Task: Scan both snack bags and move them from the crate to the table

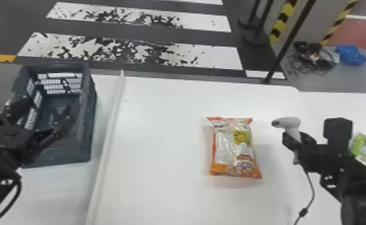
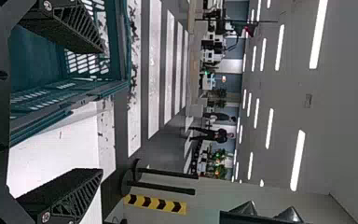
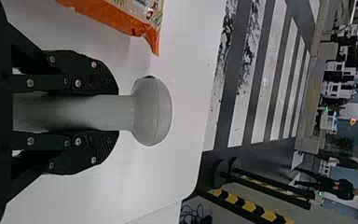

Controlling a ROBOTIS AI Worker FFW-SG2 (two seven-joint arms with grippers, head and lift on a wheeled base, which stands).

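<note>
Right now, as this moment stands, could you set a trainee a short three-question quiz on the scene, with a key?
1. True or false: the left gripper is open.

2. What is the right gripper holding?
a) a green snack bag
b) a pale grey plastic handheld scanner
c) a black cable

3. Fill in the blank: in the head view, the orange-and-clear plastic snack bag lies on the white table, between the scanner and the dark blue-grey plastic ____.

Key: 1 true; 2 b; 3 crate.
</note>
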